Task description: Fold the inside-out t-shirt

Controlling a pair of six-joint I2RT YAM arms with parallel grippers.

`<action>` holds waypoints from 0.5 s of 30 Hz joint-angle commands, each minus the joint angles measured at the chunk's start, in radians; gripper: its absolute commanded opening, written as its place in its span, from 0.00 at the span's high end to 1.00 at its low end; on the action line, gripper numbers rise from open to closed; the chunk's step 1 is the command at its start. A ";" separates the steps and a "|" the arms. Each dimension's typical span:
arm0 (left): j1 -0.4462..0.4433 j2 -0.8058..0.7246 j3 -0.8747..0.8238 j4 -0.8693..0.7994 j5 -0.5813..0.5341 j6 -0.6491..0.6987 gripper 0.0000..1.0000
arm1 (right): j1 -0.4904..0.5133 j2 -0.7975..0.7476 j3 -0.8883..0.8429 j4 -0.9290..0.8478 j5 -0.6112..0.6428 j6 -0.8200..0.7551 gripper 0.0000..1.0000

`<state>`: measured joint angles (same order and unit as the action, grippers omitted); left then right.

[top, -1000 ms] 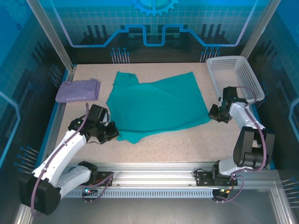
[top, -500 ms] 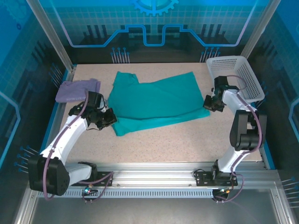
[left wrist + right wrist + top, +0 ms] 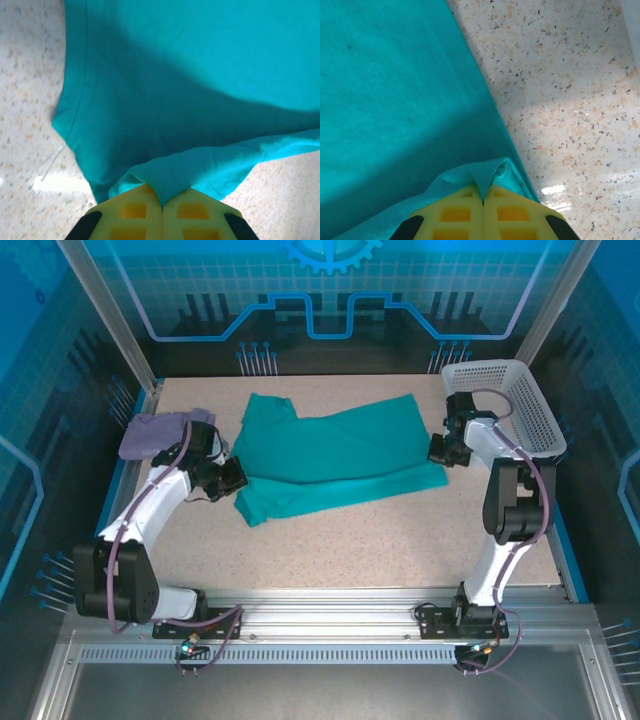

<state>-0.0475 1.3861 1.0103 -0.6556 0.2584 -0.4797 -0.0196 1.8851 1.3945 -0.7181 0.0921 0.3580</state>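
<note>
The teal-green inside-out t-shirt (image 3: 335, 455) lies across the middle of the table, its near part doubled up over the rest. My left gripper (image 3: 236, 480) is shut on the shirt's near-left corner; in the left wrist view its yellow jaws (image 3: 161, 202) pinch a fold of teal cloth (image 3: 180, 172). My right gripper (image 3: 438, 452) is shut on the shirt's right corner, next to the basket. In the right wrist view a small peak of cloth (image 3: 480, 180) sits pinched between its yellow fingertips (image 3: 483, 200), with shirt fabric (image 3: 395, 100) spread beyond.
A lavender-purple folded garment (image 3: 152, 432) lies at the table's left edge, just behind my left arm. A white mesh basket (image 3: 520, 400) stands at the back right, close to my right arm. Speckled tabletop (image 3: 350, 550) stretches toward the front rail.
Both grippers have moved away from the arm bases, carrying the shirt's near edge back over the rest. The visible shirt has become shorter front to back.
</note>
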 commanded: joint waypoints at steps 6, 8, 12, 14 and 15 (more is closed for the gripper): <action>0.028 0.313 0.151 0.223 -0.090 -0.127 0.77 | 0.047 0.111 0.122 0.015 0.122 -0.032 0.83; 0.036 0.379 0.200 0.217 -0.133 -0.127 0.72 | 0.051 0.124 0.152 0.014 0.138 -0.051 0.79; 0.051 0.338 0.167 0.229 -0.208 -0.123 0.56 | 0.080 0.067 0.131 0.020 0.166 -0.082 0.71; 0.048 0.246 0.096 0.252 -0.217 -0.139 0.51 | 0.101 -0.003 0.081 0.021 0.184 -0.089 0.68; 0.043 0.199 0.057 0.263 -0.209 -0.150 0.49 | 0.112 -0.035 0.054 0.022 0.185 -0.090 0.67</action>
<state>-0.0040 1.7206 1.1328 -0.4194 0.0921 -0.6041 0.0528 1.9564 1.4899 -0.6872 0.2375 0.2939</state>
